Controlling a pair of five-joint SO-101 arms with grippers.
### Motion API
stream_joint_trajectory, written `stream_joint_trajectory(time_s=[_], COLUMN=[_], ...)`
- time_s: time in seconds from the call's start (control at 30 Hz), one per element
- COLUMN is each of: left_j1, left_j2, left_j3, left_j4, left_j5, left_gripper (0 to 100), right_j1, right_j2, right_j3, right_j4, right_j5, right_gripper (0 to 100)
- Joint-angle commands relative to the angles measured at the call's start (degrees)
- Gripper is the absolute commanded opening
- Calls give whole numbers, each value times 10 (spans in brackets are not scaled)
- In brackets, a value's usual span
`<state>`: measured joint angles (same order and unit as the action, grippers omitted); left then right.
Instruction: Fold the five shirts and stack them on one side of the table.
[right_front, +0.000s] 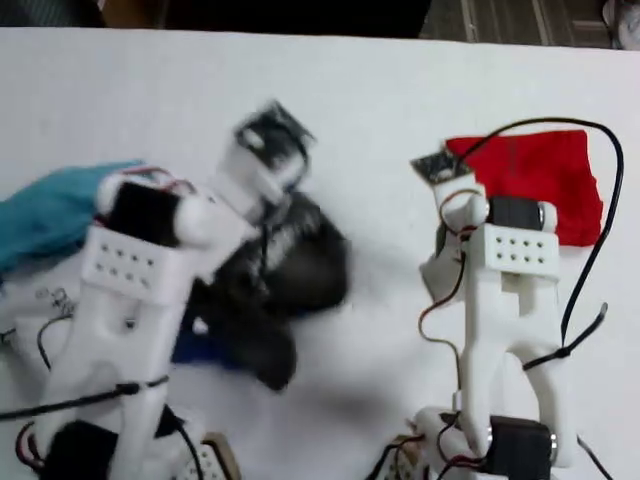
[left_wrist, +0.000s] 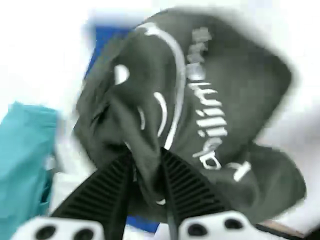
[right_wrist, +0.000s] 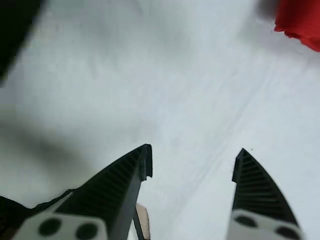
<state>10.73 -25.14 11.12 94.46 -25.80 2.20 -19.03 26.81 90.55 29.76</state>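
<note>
Left wrist view: left gripper (left_wrist: 146, 154) pinches a black shirt (left_wrist: 225, 85) fold, so best lift clear and spread flat before folding; right gripper (right_wrist: 194, 149) gapes empty.

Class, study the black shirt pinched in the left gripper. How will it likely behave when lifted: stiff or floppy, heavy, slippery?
Probably floppy: the black shirt bunches in soft, crumpled folds at the left gripper. Likely light, since a small pinch holds it. It may slip or unfold, as only one fold is pinched.
</note>
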Motion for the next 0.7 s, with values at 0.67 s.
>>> stream_joint_trajectory(time_s=[0.67], left_j1=[-391], left_j2=[-31], left_j3=[210], left_j4=[-70], left_j5=[-151], left_gripper=[286], right_j1=[-408], right_j2=[27], right_j3=[-232], right_j4=[31], right_j5=[-37], right_gripper=[396])
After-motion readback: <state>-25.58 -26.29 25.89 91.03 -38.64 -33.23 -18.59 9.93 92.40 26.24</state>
